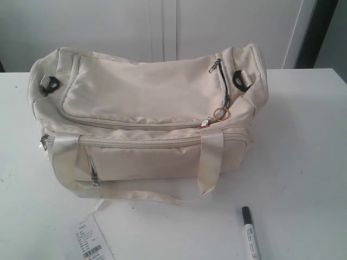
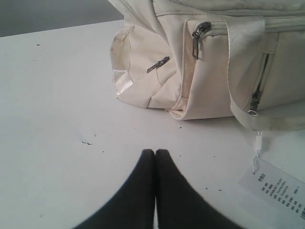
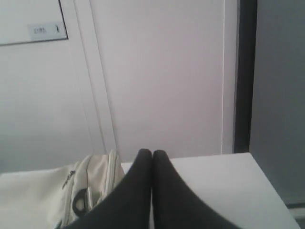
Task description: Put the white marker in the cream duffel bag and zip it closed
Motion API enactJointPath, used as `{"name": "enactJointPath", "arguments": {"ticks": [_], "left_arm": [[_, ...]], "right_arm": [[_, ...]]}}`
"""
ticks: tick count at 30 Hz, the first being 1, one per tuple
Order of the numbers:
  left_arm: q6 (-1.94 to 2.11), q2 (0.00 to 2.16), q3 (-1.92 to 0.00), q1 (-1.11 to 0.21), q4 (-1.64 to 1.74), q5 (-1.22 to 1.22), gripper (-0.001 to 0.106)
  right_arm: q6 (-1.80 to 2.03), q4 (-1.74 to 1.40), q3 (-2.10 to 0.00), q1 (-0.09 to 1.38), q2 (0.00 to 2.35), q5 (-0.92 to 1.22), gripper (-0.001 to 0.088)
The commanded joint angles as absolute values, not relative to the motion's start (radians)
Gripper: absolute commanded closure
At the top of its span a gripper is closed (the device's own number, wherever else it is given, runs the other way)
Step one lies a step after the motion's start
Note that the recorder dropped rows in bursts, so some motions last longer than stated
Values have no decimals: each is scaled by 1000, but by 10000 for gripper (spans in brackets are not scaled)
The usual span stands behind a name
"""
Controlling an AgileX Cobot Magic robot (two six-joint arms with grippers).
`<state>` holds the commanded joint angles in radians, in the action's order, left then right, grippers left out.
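The cream duffel bag point(image 1: 146, 116) sits in the middle of the white table, its top zip shut with the ring pull point(image 1: 219, 113) at the right end. The white marker point(image 1: 250, 234) lies flat near the front right edge, black cap pointing away toward the bag. Neither arm shows in the exterior view. In the left wrist view my left gripper point(image 2: 155, 151) is shut and empty over bare table, short of the bag's end point(image 2: 209, 67). My right gripper point(image 3: 152, 152) is shut and empty, raised, with the bag's end point(image 3: 71, 195) beside it.
A barcode paper tag point(image 1: 91, 241) on a cord lies at the front left, also showing as the tag point(image 2: 279, 188) in the left wrist view. The table's right edge point(image 3: 267, 186) is close to the right gripper. A white wall and doors stand behind.
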<state>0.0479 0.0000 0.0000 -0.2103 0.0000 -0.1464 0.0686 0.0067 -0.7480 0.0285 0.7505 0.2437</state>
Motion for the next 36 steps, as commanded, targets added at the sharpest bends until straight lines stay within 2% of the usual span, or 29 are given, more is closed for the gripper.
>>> {"name": "enactJointPath", "arguments": {"ticks": [5,12,19,21,23,27,30,32,36], "left_arm": [[55,0,0,-210,0,-145,1046],[55,0,0,-210,0,-136,1046],[187,0,0,-210,0,-127,1046],[254,0,0,-210,0,-134,1046],[259,0,0,-210,0,-151,1046],[259,0,0,-210,0,-158,1046],[259,0,0,-210,0,-158,1046],[259,0,0,-210,0,-158,1046],[263,0,0,-210,0,-158,1046]], "right_arm": [[-33,24,-878,29,884,411,868],[-226,210,-1039,29,1063,582,868],[-242,263,-1172,29,1232,683,867],[-256,275,-1206,29,1274,692,843],[-268,299,-1235,29,1314,702,779],[-300,372,-1293,29,1382,716,566],[-355,471,-1340,29,1454,737,281],[-355,477,-1364,29,1491,736,165],[-361,499,-1405,29,1572,716,136]]}}
